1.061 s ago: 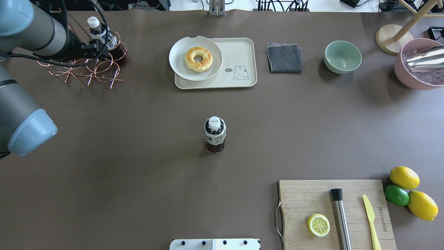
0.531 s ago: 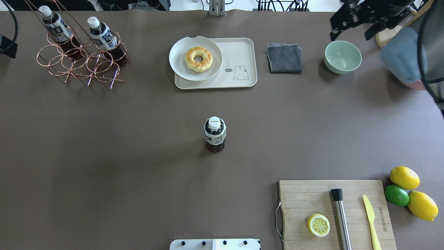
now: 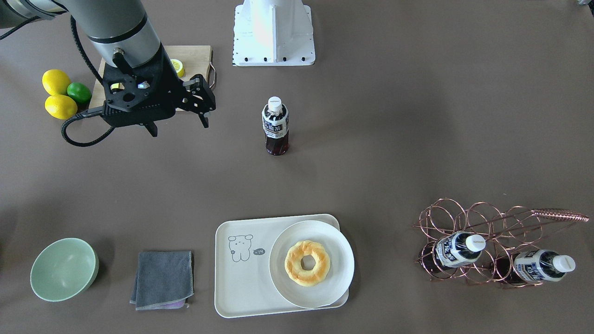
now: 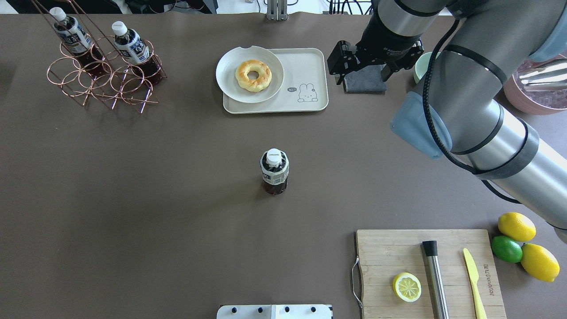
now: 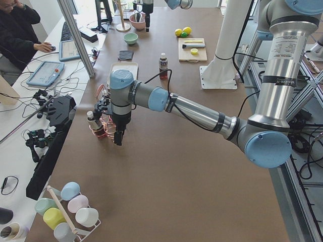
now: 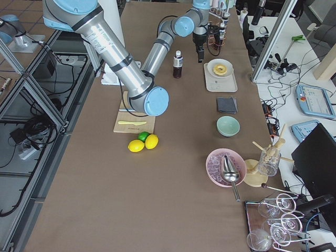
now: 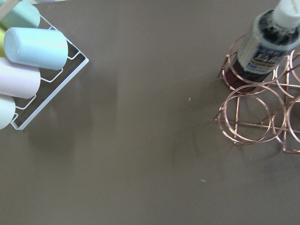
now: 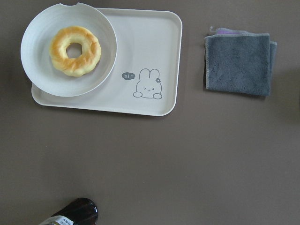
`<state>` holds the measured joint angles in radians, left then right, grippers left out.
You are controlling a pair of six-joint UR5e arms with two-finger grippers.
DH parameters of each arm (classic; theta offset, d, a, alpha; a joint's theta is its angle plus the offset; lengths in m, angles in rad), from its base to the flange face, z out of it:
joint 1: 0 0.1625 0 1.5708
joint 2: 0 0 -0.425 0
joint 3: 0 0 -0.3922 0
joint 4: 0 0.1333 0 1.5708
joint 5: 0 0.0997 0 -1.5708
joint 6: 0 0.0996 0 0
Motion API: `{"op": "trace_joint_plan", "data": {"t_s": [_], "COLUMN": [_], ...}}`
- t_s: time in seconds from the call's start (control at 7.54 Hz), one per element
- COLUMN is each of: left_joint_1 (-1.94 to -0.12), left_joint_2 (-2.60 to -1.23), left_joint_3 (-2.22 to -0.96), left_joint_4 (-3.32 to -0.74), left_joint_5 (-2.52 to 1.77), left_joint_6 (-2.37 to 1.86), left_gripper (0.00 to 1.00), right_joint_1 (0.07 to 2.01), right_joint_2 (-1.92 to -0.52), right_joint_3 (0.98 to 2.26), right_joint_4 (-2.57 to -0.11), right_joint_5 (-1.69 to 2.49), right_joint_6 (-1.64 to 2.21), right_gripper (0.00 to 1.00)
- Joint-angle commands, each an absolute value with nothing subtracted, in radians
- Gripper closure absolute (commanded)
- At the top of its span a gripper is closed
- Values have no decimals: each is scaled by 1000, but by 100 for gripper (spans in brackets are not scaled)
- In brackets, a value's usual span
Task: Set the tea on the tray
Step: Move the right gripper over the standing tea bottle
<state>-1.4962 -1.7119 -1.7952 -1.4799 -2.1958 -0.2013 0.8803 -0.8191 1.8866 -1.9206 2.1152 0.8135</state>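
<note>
The tea point(image 4: 274, 173) is a small dark bottle with a white cap, standing upright alone at mid-table point(image 3: 276, 125). The cream tray point(image 4: 305, 66) lies beyond it, with a bare right half point(image 8: 150, 47) carrying the printed drawing. My right gripper point(image 4: 361, 75) hangs open and empty over bare table short of the grey towel, just right of the tray and well off the tea point(image 3: 178, 124). In the right wrist view the tea point(image 8: 70, 216) shows only at the bottom edge. My left gripper point(image 5: 118, 135) hovers beside the copper rack; I cannot tell whether it is open or shut.
A white plate point(image 4: 230, 84) with a donut fills the tray's left half. A copper wire rack point(image 4: 102, 84) at the far left holds two alike bottles. A folded grey towel point(image 4: 363, 84), a green bowl point(image 3: 64, 269), a cutting board point(image 4: 398, 252) and lemons point(image 4: 516, 226) lie to the right.
The left arm has withdrawn from the rack and left the overhead view. The right arm has swept in from the far right to just short of the towel. The tea has not moved.
</note>
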Motion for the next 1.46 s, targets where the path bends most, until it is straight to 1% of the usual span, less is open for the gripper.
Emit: {"op": "trace_joint_plan", "data": {"t_s": [0.0, 0.27, 0.66, 0.93, 1.06, 1.33], "left_joint_1": [-1536, -1539, -1542, -1542, -1542, -1540], "left_joint_2": [-1687, -1680, -1672, -1672, -1674, -1675], "left_joint_3": [-1764, -1738, -1724, -1718, -1718, -1714], "left_joint_4": [-1508, -1552, -1559, -1560, -1560, -1560], "left_joint_5": [-2206, -2206, -2207, -2207, -2207, -2207], "left_joint_6": [-132, -130, -130, -130, -132, -132], "left_gripper": [3, 3, 3, 3, 3, 3], "right_joint_1": [761, 652, 568, 545, 540, 531], "right_joint_2": [-767, -689, -681, -683, -683, -686], "right_joint_3": [1884, 1856, 1855, 1838, 1803, 1793], "right_joint_4": [-1925, -1922, -1919, -1901, -1844, -1833], "right_joint_5": [2019, 1920, 1852, 1818, 1818, 1818], "right_joint_6": [853, 977, 1035, 1043, 1045, 1071], "right_gripper": [0, 0, 0, 5, 4, 4]}}
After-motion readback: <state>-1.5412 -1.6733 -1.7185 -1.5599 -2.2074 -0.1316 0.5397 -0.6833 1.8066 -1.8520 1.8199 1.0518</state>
